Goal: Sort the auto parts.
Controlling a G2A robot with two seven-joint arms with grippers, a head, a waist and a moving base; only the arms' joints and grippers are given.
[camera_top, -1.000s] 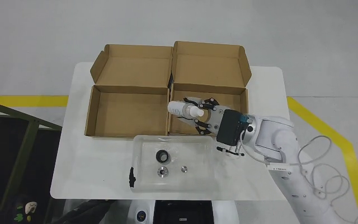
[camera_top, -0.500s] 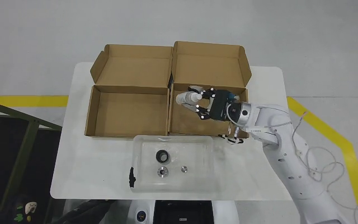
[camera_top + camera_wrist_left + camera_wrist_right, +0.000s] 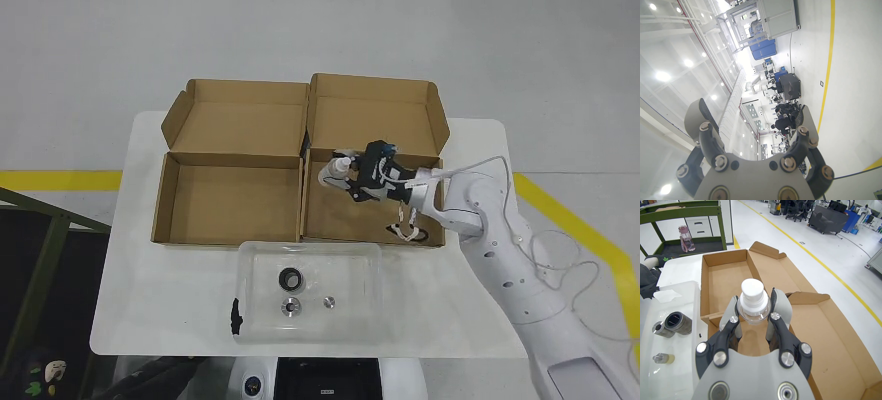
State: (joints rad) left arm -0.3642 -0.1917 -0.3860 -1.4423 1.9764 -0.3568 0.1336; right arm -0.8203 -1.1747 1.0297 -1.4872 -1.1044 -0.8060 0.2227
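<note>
Top view: the right gripper (image 3: 352, 181) holds a white-capped spray bottle (image 3: 335, 170) over the right box (image 3: 340, 228), near that box's back corner beside the left box (image 3: 225, 205); 3 metal parts (image 3: 291, 278) lie in the clear bin (image 3: 245, 290) at the near edge of the counter (image 3: 130, 250). Over the last second the arm has carried the bottle from above the right box's left wall, about midway between front and back, deeper over the box and has turned its wrist. By this reading the transport stage is nearly complete, lowering and release come next, and the 3 parts in the bin are left to sort. Left wrist view: the left gripper (image 3: 751, 108) points away from the counter toward the hall, its fingers (image 3: 702, 111) spread apart with nothing between them. Right wrist view: the fingers (image 3: 781, 306) are closed on the bottle's clear body just below the white cap. The bottle is roughly upright across the gripper's axis, its cap up, and appears to hang clear of the right box's cardboard floor (image 3: 829, 332). A bearing sleeve (image 3: 677, 321), a bored steel bush (image 3: 659, 330) and a small stub (image 3: 662, 358) rest apart from the bottle in the bin (image 3: 694, 291).
</note>
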